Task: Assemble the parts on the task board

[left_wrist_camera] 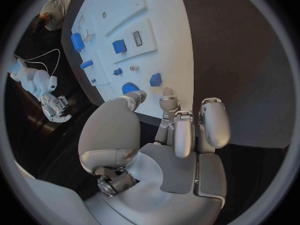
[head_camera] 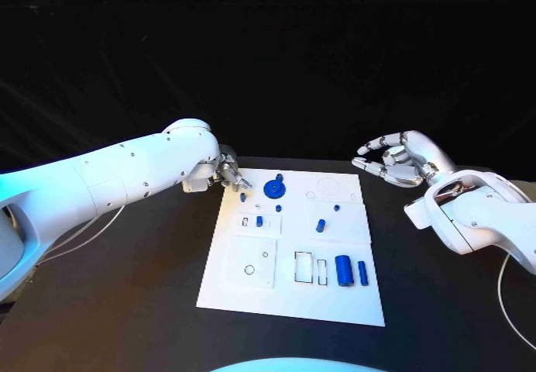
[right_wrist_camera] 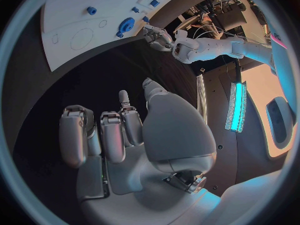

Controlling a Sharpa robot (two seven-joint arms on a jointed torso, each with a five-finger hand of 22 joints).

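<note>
Barely beginning: blue parts [head_camera: 344,270] lying loose on task board [head_camera: 293,306], left hand [head_camera: 229,173] and right hand [head_camera: 396,160] hovering apart, holding nothing.

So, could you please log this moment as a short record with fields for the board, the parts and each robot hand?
board: white task board flat on the black table
parts: blue round part at the far end; two blue bars lying flat at the near end; smaller blue pieces between
left robot hand: at the board's far left corner, holding nothing
right robot hand: off the board, fingers curled, holding nothing
</note>
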